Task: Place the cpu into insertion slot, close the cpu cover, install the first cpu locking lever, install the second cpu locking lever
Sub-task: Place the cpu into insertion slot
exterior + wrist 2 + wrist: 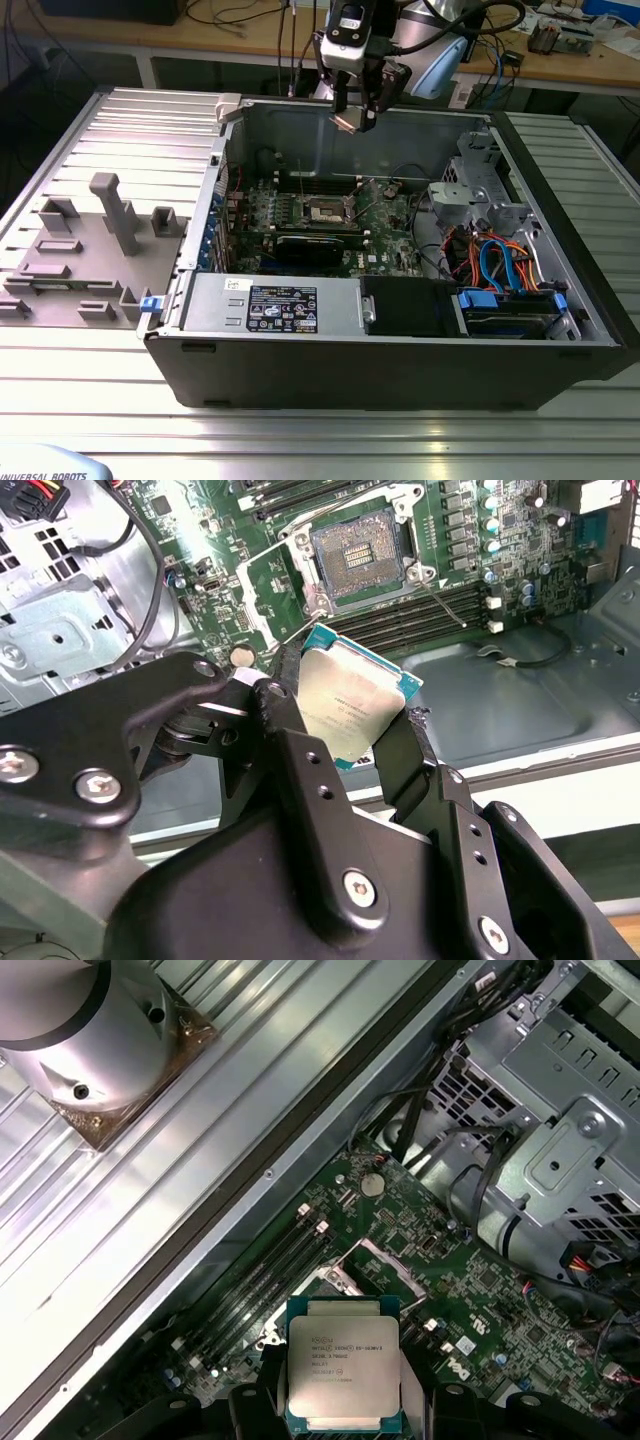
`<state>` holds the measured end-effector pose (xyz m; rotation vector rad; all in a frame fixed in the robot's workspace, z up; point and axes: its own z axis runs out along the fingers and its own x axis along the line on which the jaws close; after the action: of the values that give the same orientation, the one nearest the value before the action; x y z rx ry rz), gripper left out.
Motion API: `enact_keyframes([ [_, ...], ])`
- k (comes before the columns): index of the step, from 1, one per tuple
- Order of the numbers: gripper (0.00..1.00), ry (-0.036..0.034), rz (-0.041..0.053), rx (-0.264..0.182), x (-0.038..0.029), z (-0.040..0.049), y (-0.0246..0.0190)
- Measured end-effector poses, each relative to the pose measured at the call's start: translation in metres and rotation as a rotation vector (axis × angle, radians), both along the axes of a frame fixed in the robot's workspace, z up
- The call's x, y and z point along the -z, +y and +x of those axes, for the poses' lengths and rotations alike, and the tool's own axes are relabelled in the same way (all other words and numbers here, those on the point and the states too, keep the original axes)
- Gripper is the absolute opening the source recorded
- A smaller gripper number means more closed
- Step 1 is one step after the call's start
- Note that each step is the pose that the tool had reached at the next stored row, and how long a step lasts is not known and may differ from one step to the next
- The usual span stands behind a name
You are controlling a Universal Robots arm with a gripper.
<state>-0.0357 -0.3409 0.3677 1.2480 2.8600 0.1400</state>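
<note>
My gripper point(356, 118) hangs above the open computer case, over its rear wall, shut on the cpu point(345, 708). The cpu point(340, 1370) is a flat square chip with a dull silver top and a teal edge, pinched between the two black fingers point(300, 760). It also appears as a small pale square, the cpu point(349, 121), at the fingertips. Below, on the green motherboard, the insertion slot point(356, 555) lies open with its contact grid bare. The insertion slot point(329, 211) sits near the board's middle. The cpu cover point(390, 1260) stands swung up beside the socket.
A black graphics card point(315, 245) lies just in front of the socket. A metal drive cage point(480, 195) and coloured cables point(500, 265) fill the case on the exterior view's right. Grey fixtures point(115, 215) stand on the table at that view's left.
</note>
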Motion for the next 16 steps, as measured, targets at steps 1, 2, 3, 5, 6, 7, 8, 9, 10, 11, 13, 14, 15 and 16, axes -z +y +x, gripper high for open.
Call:
enact_keyframes([
  [1, 0.54, 0.0000, 0.0000, 0.001, 0.0000, 0.0000, 0.0000],
  [2, 0.54, 0.0000, 0.0000, 0.002, 0.0000, 0.0000, 0.0000],
  [3, 0.54, -0.0001, 0.0000, 0.003, 0.0000, 0.0000, 0.0000],
  [5, 0.54, 0.0000, 0.0000, 0.005, 0.0000, 0.0000, 0.0000],
  [6, 0.54, 0.0000, 0.0000, 0.006, 0.0000, 0.0000, 0.0000],
  [7, 0.54, 0.0000, 0.0000, 0.008, 0.0000, 0.0000, 0.0000],
  [8, 0.54, 0.0000, 0.0001, 0.009, 0.0000, 0.0000, 0.0000],
  [9, 0.54, 0.0000, 0.0000, 0.010, 0.0000, 0.0000, 0.0000],
  [10, 0.54, 0.0000, 0.0000, 0.011, 0.0000, 0.0000, 0.0000],
  [11, 0.54, 0.0000, 0.0000, 0.012, 0.0000, 0.0000, 0.0000],
  [13, 0.54, -0.0001, 0.0000, 0.014, 0.0000, 0.0000, 0.0000],
  [14, 0.54, 0.0000, 0.0000, 0.015, 0.0000, 0.0000, 0.0000],
  [15, 0.54, 0.0000, 0.0000, 0.016, 0.0000, 0.0000, 0.0000],
  [16, 0.54, 0.0000, 0.0000, 0.017, 0.0000, 0.0000, 0.0000],
])
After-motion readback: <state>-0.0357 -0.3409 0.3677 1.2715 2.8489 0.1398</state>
